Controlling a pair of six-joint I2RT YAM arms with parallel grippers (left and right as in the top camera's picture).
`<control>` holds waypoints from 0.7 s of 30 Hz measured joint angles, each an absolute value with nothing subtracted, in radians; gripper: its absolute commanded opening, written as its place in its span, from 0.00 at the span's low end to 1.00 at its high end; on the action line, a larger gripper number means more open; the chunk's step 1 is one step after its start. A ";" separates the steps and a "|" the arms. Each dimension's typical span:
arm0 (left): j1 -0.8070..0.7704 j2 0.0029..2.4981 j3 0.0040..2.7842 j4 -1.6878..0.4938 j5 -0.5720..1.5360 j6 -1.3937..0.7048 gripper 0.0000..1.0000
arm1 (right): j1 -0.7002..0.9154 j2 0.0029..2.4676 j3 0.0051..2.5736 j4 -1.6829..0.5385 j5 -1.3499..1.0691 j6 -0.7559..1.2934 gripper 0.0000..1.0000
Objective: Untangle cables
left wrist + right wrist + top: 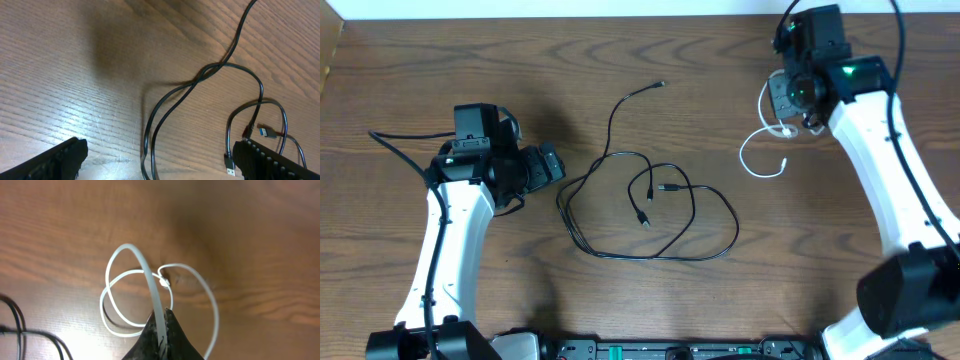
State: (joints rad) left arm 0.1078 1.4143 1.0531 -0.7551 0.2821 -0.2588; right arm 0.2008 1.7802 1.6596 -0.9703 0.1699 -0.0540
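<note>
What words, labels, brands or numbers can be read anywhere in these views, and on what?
None can be read. The black cable, white cable and wooden table carry no print. The rail at the overhead view's bottom edge shows small green and white marks, too small to read.

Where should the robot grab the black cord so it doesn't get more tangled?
Grip the black cord on the single stretch below its far end, where it lies flat and alone, crossing nothing. Come down from the left, where the open left tool is, with the fingers across the strand.
</note>
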 measured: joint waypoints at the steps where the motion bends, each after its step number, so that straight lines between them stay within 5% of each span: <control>1: 0.108 1.414 1.053 -0.755 0.282 -0.259 0.98 | 0.201 1.797 1.660 -0.981 0.168 -0.054 0.01; 6: 0.108 1.414 1.053 -0.755 0.282 -0.259 0.98 | 0.201 1.882 1.660 -1.040 0.153 -0.045 0.25; 13: 0.108 1.414 1.053 -0.755 0.282 -0.259 0.98 | 0.200 1.948 1.660 -1.119 0.086 -0.039 0.99; 21: 0.108 1.414 1.053 -0.755 0.282 -0.259 0.98 | 0.200 1.992 1.640 -1.140 0.033 -0.040 0.99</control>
State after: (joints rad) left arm 0.1078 1.4139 1.0531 -0.7551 0.2821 -0.2588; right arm 0.2005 1.9923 1.6402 -1.1400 0.0326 -0.0402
